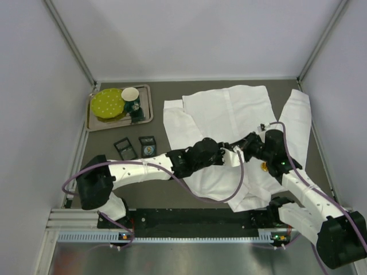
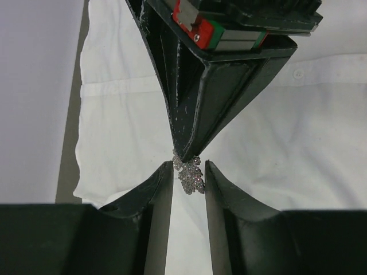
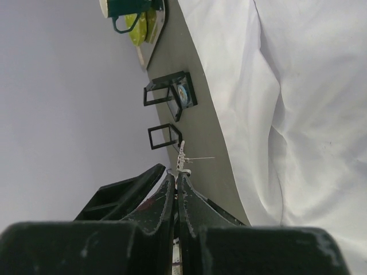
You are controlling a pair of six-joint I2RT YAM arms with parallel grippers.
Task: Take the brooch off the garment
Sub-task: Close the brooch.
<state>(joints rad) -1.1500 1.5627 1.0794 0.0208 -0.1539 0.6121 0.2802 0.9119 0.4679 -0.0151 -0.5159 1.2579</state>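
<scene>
Find brooch [image 2: 189,176] off the shirt [image 1: 229,109], in the air between the two hands, with the shirt spread flat on the tabletop [image 1: 166,90] from centre out toward 3 o'clock. Cannot make out the brooch in the overhead view: hidden under both hands meeting there.

Observe left hand [image 2: 189,164] set narrow, fingers [image 2: 157,200] at 9 and 3 o'clock of the brooch and apparently touching its edges. Read this as a pinch on the brooch, firmness unconfirmed. Observe right hand [image 3: 176,173] pressed together, tip resting at 12 o'clock of the brooch in the left wrist view. Cannot tell whether nipping pin or nothing.

Judge brooch small, light and rigid: a knobbly cluster of glittering stones, hard-faced, likely slippery, possibly damaged by a hard squeeze. See thin pin sticking out from it. Judge shirt thin, soft and creased. Expect no cloth to lift with the brooch.

Recommend holding the brooch by opposite edges with moderate pressure.

Note tray [image 1: 114,127] with plate [image 1: 108,103] and cup [image 1: 131,98] at 10 o'clock of the tabletop, and two small black frames [image 1: 124,148] at 9 o'clock of the shirt, well apart from the work.
</scene>
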